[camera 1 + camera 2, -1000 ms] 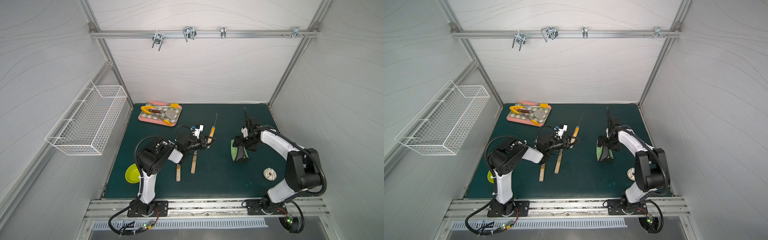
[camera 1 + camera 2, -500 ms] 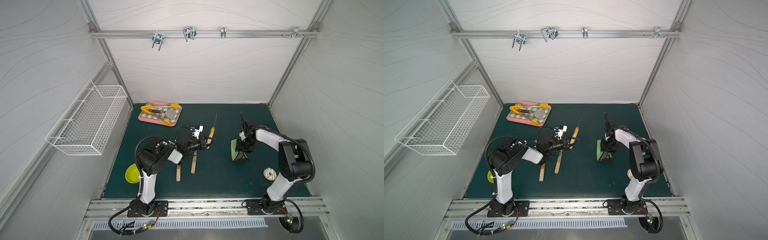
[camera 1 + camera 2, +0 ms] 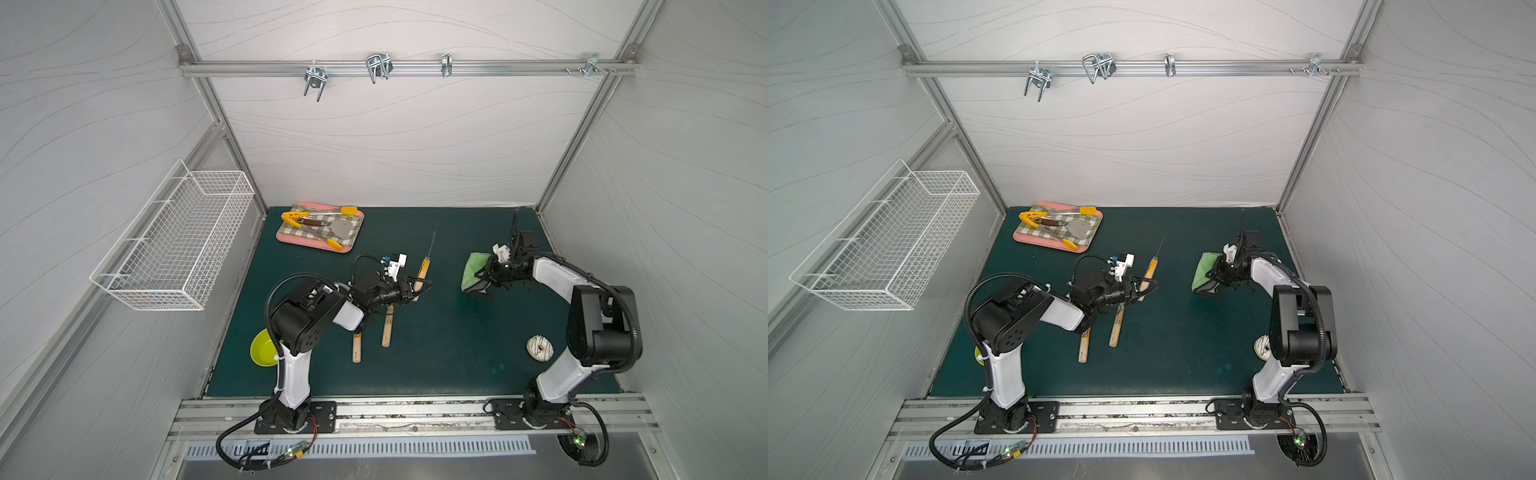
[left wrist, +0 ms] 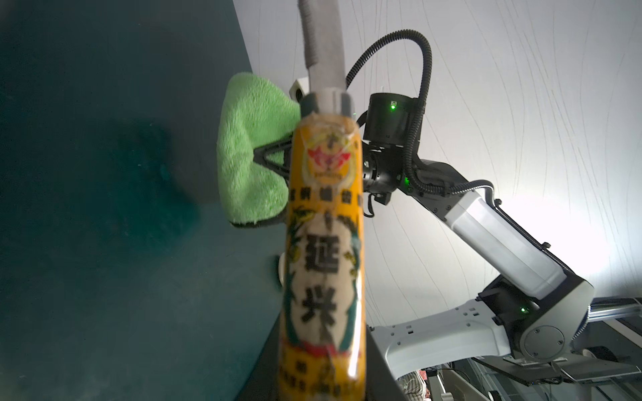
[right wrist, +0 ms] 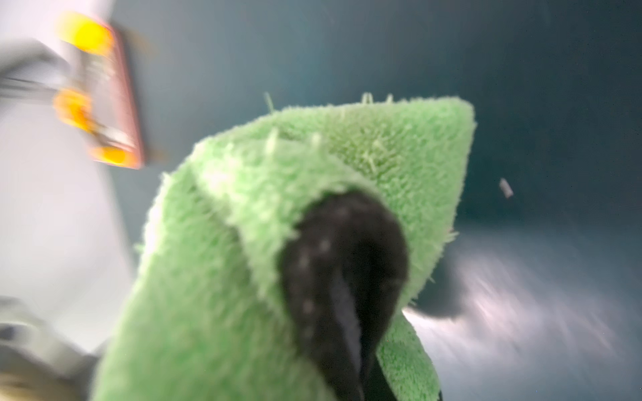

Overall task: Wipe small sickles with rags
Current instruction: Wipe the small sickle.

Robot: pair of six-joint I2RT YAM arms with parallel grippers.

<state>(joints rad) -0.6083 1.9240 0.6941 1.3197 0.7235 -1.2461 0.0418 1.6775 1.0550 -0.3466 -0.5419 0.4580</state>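
Our left gripper [image 3: 417, 287] is clamped on the orange-labelled handle of one small sickle [image 3: 425, 266], mid-worktop [image 3: 436, 365]. Our right gripper [image 3: 478, 278] pinches the green rag [image 3: 470, 266] toward the right side. Two other sickles [image 3: 387, 328] lie by our left arm.

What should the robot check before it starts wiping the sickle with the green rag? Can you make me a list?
1. The left gripper is shut on the sickle handle: ok.
2. The right gripper is shut on the rag: ok.
3. The blade sticks out free for wiping: ok.
4. The rag touches the blade: not ok, they are apart.
5. The rag is fully off the mat: cannot tell.
6. The two other sickles lie aside on the mat: ok.
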